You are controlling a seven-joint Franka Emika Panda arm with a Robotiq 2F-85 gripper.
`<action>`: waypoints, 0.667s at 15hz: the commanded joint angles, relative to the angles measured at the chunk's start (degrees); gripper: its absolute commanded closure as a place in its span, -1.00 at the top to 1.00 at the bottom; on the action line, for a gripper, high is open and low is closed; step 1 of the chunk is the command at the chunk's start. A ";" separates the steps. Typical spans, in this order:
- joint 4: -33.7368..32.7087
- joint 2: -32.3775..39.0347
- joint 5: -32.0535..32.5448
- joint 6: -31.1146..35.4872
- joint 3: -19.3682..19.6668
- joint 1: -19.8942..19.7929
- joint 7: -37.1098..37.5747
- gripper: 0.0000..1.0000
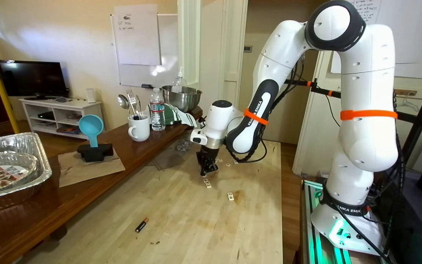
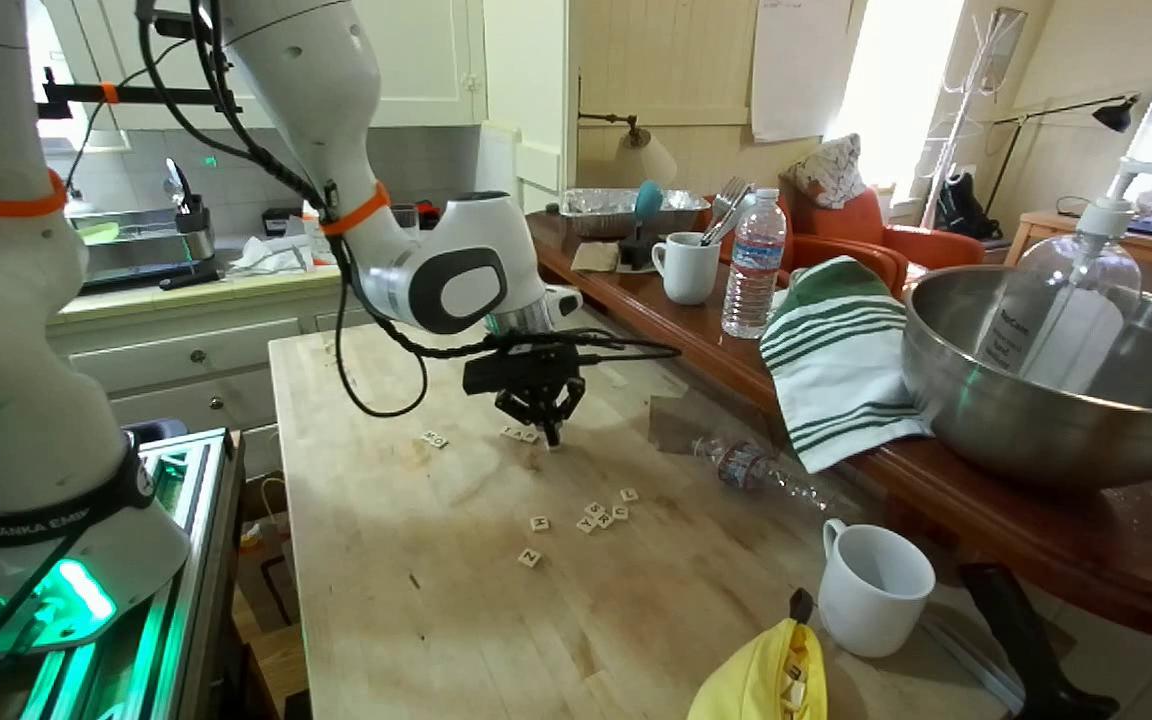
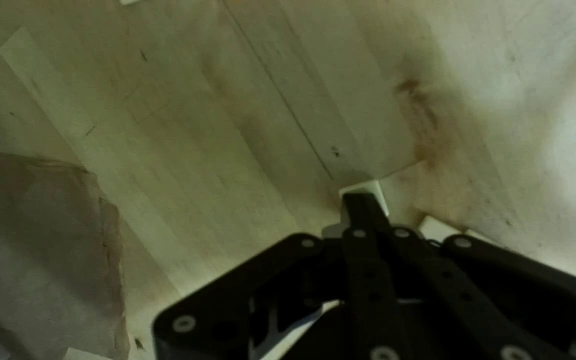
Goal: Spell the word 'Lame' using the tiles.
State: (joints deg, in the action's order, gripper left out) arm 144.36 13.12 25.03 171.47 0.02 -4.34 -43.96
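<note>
Small pale letter tiles lie on the wooden table. My gripper (image 2: 553, 436) points down with its fingers together. In the wrist view the fingertips (image 3: 363, 202) are over a single tile (image 3: 372, 187) and cover most of it; the tips look to touch its top. That tile also shows below the tips in an exterior view (image 2: 553, 446). Beside it is a short row of tiles (image 2: 519, 434), partly hidden by the fingers in the wrist view (image 3: 438, 230). A tile pair (image 2: 434, 439) sits apart. Several loose tiles (image 2: 603, 519) lie nearby, one reading like N (image 2: 530, 557).
A yellow pouch (image 2: 746, 680) with pale pieces inside and a white mug (image 2: 876, 590) stand at the table's edge. A clear bottle (image 2: 751, 467) lies near brown paper (image 2: 686, 422). A battery (image 1: 141, 224) lies on the table. A raised wooden counter (image 1: 123, 161) runs alongside.
</note>
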 commanded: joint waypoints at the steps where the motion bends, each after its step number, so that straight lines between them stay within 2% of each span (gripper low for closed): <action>1: 2.07 -1.50 -7.94 0.48 -4.66 -4.75 -3.38 -1.00; 5: 1.69 -2.34 -16.42 -0.19 -8.90 -8.60 -3.29 -1.00; 10: -0.30 -2.24 -18.53 -2.69 -4.85 -5.77 4.39 -1.00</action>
State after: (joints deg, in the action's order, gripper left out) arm 144.63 11.40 7.99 171.36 -6.53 -11.28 -43.60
